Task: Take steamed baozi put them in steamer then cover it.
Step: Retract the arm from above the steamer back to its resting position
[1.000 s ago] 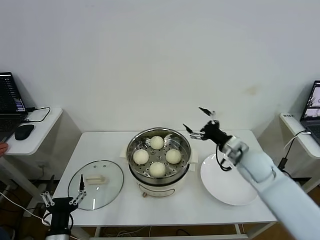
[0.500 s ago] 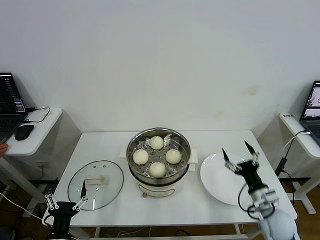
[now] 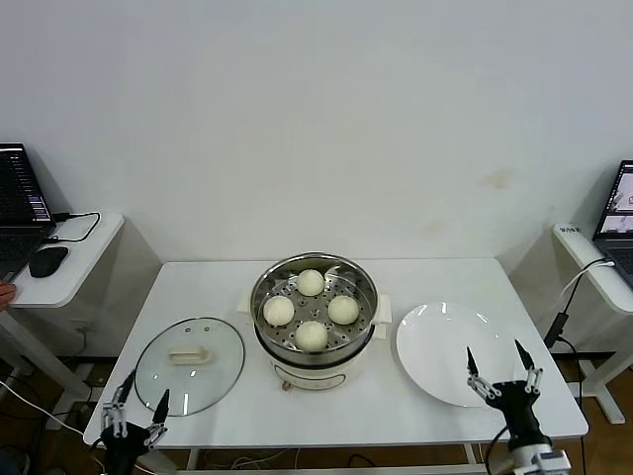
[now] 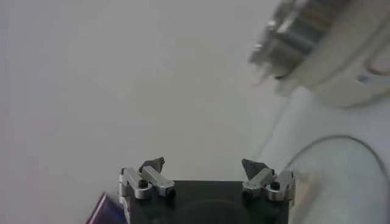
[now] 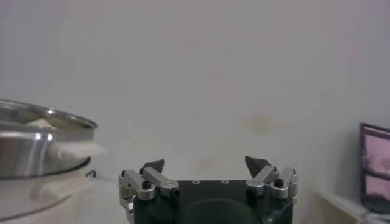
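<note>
Several cream-white baozi (image 3: 311, 336) lie in the shiny steel steamer (image 3: 265, 288) on its white cooker base, at the table's middle. The clear glass cover (image 3: 190, 363) with a cream handle lies flat on the table to the steamer's left. My right gripper (image 3: 502, 368) is open and empty, low at the table's front right edge, near the plate. My left gripper (image 3: 136, 412) is open and empty, low at the front left corner, just in front of the cover. The steamer's rim shows in the right wrist view (image 5: 42, 131), and in the left wrist view (image 4: 317, 42).
A flat white plate (image 3: 450, 351) lies bare to the steamer's right. Side desks with laptops stand at far left (image 3: 59, 259) and far right (image 3: 605, 262). A white wall is behind the table.
My right arm has swung from above the steamer's right side down and back to the table's front right edge. My left gripper has dropped slightly lower at the front left.
</note>
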You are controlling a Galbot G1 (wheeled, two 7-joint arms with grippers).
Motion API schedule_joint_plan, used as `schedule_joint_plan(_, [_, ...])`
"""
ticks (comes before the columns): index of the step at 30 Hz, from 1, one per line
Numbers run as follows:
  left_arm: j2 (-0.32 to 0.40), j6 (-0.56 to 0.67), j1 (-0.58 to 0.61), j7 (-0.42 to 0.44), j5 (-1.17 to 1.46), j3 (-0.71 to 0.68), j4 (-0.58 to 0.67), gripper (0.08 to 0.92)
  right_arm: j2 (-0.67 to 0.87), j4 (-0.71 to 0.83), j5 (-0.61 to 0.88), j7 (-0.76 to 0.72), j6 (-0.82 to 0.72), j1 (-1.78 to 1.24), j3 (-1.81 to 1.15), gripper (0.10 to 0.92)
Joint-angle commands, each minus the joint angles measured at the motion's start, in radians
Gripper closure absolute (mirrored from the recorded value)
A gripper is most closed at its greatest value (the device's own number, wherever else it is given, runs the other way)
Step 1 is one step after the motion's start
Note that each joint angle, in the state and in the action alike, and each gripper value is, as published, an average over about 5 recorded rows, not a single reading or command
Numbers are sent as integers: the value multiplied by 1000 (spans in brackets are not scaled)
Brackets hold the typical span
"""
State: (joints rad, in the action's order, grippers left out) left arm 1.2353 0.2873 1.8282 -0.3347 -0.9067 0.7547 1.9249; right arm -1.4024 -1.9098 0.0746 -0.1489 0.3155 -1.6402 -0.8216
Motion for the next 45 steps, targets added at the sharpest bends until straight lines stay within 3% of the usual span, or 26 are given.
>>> schedule_joint_plan(1, [-70, -2, -124, 80, -223, -59, -64, 177, -54, -3, -31, 7, 34, -78, -35, 203])
schedule_joint_plan(9, [-127, -26, -312, 161, -219, -131, -233, 177, -80, -8, -32, 8, 34, -90, -38, 203])
schedule_joint_plan(17, [-151, -46, -443, 187, -237, -148, -411, 177, -84, 0, -27, 7, 30, -87, -46, 202])
schedule_joint_plan(29, [-153, -53, -476, 195, -227, -155, -411, 177, -86, 24, -35, 6, 42, -88, -31, 202])
schedule_joint_plan(45, [-142, -55, -604, 198, -265, -182, -518, 177, -86, 28, -44, 5, 50, -101, -32, 202])
